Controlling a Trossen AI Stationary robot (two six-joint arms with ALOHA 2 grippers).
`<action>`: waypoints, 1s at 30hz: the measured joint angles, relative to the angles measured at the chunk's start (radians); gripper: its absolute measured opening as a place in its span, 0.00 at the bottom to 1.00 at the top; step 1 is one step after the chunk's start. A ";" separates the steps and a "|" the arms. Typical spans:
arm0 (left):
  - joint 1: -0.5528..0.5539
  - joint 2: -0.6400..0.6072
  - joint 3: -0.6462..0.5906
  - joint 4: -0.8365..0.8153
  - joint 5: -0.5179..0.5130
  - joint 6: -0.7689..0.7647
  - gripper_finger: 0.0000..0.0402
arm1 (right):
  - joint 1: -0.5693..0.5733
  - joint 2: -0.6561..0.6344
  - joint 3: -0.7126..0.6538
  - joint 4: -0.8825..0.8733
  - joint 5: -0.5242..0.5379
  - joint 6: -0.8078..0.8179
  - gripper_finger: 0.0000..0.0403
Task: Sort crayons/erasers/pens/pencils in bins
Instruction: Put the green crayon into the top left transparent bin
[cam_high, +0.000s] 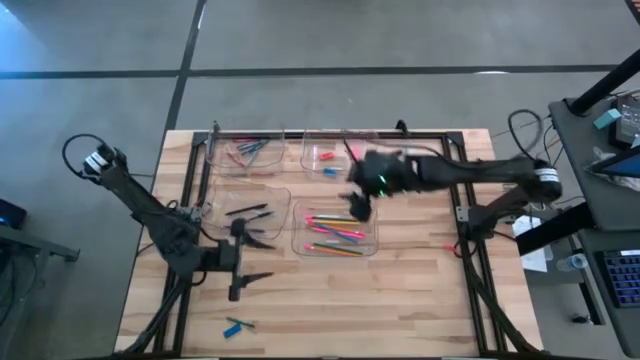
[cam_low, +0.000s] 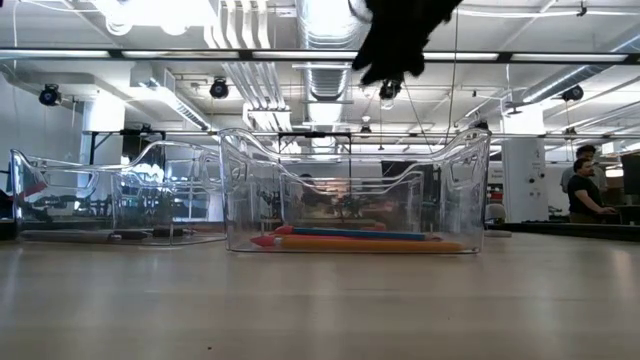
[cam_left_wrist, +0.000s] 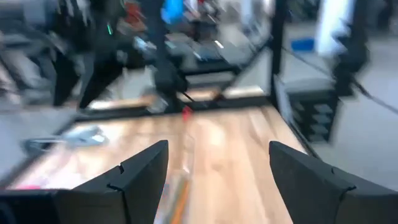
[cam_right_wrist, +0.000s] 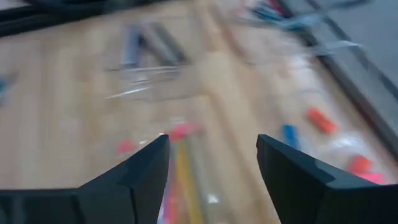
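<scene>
Right gripper (cam_high: 361, 208), jaws apart and empty, hovers mid-frame above the pencils (cam_high: 335, 232) bin. Left gripper (cam_high: 237, 262) waits open, lower left. Pencils look light, stiff, slippery; pinch mid-shaft.

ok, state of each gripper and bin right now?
left gripper: open, empty, raised beside pens bin
right gripper: open, empty, above pencils bin
pencils bin: holds pencils
pens bin: holds dark pens
erasers bin: holds erasers
crayons bin: holds crayons
</scene>
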 joint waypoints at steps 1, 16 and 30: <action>0.000 0.007 0.041 -0.086 0.030 -0.032 0.65 | 0.044 -0.020 -0.003 -0.007 0.000 0.006 0.57; -0.081 0.379 0.354 -0.903 0.607 -0.661 0.65 | 0.688 -0.059 -0.051 -0.018 0.388 0.157 0.54; -0.196 0.690 0.353 -0.716 0.600 -0.738 0.65 | 0.773 0.026 -0.049 -0.016 0.501 0.207 0.54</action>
